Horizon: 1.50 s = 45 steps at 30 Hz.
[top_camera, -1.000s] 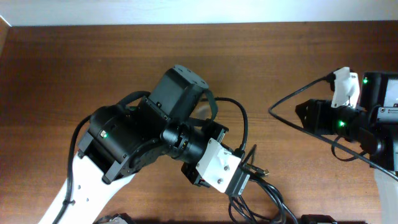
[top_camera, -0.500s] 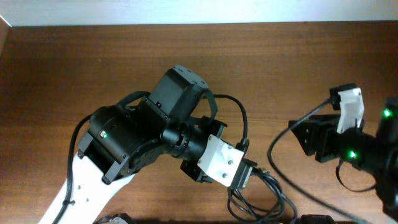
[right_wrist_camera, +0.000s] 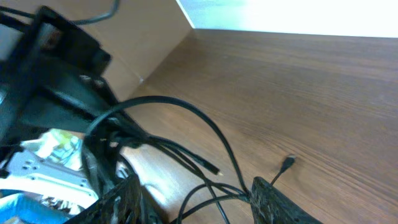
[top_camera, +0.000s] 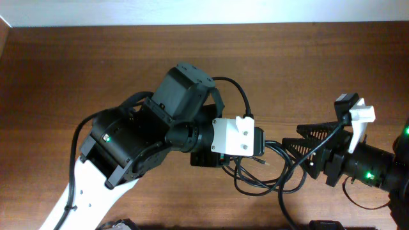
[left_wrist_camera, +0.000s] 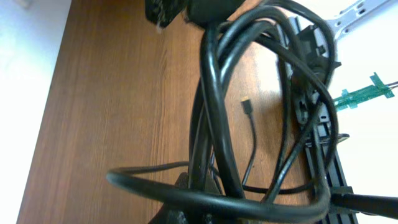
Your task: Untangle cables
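The cables [top_camera: 259,176] are thin black cords in loose loops above the wooden table [top_camera: 96,64], between the two arms. My left gripper [top_camera: 263,144] is shut on the bundle. In the left wrist view the cords [left_wrist_camera: 214,112] run up from its jaws [left_wrist_camera: 205,202], and a small plug end [left_wrist_camera: 247,106] hangs above the wood. My right gripper [top_camera: 299,153] is open, its black fingers on either side of the right-hand loops. In the right wrist view, cable strands [right_wrist_camera: 205,158] pass between its fingers [right_wrist_camera: 199,208], with a plug end [right_wrist_camera: 287,163] just beyond them.
The left arm's bulky black body [top_camera: 147,140] fills the table's centre. A pale wall [top_camera: 192,11] runs along the far edge. The right arm's own thicker wire [top_camera: 358,198] hangs near its wrist.
My left gripper has swung up and turned with the bundle, pulling the loops up-right. My right arm has come up and left, and its open fingers now straddle the loops.
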Available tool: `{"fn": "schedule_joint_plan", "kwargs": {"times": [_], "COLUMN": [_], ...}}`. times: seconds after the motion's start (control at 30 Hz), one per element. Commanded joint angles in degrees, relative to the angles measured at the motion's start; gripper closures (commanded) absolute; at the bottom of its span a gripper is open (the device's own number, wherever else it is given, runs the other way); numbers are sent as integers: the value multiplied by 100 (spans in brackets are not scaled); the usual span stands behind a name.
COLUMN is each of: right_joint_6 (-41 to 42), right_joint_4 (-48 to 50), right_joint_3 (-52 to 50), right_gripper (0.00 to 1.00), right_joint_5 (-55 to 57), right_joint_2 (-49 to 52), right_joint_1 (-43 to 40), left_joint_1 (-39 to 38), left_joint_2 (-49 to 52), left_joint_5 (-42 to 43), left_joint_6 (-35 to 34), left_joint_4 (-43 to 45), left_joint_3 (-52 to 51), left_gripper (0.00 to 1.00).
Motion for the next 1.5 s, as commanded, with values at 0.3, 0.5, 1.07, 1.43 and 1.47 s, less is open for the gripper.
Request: {"fn": "schedule_joint_plan", "kwargs": {"times": [0.3, 0.5, 1.07, 1.43, 1.47], "right_joint_6": [-828, -1421, -1156, 186, 184], "right_joint_4": [118, -337, -514, -387, -374], "right_joint_3": [50, 50, 50, 50, 50], "right_gripper": [24, 22, 96, 96, 96], "right_joint_5": [-1552, -1519, -457, 1801, 1794], "right_joint_2": [-17, -17, -13, -13, -13], "right_joint_1": [-17, -17, -20, -20, -17], "left_joint_1": [-17, -17, -17, -17, -17], "left_joint_2": [-61, -61, -61, -61, -61], "left_joint_5": [-208, 35, 455, 87, 87], "left_joint_6": [-345, -343, -343, -348, -345], "left_joint_4": [87, 527, 627, 275, 208], "left_joint_3": [57, 57, 57, 57, 57], "left_gripper": [100, 100, 1, 1, 1]}}
